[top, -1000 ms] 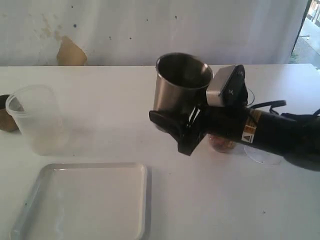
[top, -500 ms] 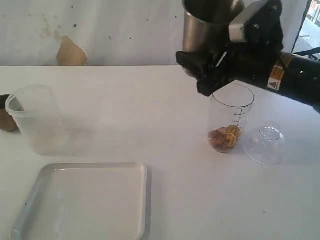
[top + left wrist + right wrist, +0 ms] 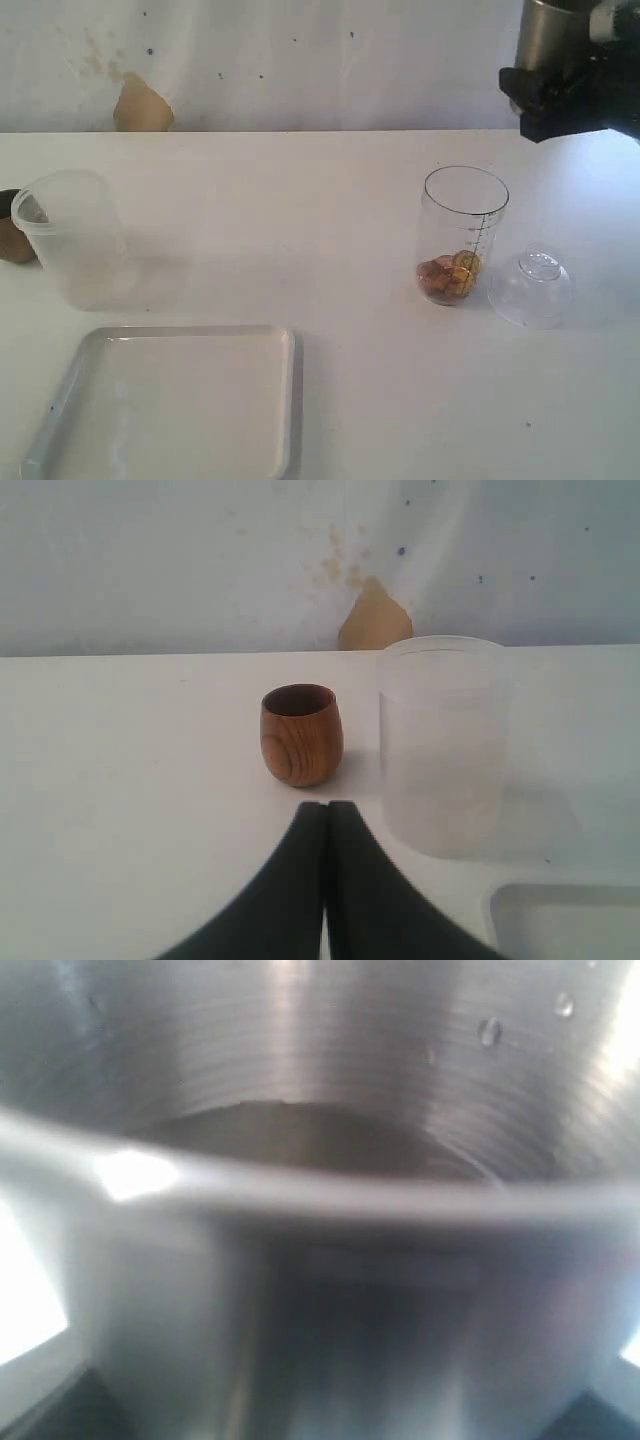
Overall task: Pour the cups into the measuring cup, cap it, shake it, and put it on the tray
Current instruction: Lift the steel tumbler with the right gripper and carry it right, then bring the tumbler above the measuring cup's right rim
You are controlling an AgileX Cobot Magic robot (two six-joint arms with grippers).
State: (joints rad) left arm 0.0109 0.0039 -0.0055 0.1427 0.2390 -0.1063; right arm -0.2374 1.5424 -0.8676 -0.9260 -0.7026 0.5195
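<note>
One tumbler (image 3: 549,35) in right hand (image 3: 556,98) (corner, cropped); measuring cup (image 3: 465,235) well apart.

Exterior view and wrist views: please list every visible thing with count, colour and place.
table: one, white, under everything
measuring cup: one, clear with dark scale, right of middle, uncapped
pieces: a few, brown and yellow, at the measuring cup's bottom
dome cap: one, clear, on the table right of the measuring cup
plastic cup: one, frosted, far left
wooden cup: one, brown, left edge, beside the plastic cup
tray: one, white, front left
steel tumbler: one, silver, raised at top right
left end effector: one, black, shut, facing the wooden cup
right end effector: one, black, gripping the steel tumbler
</note>
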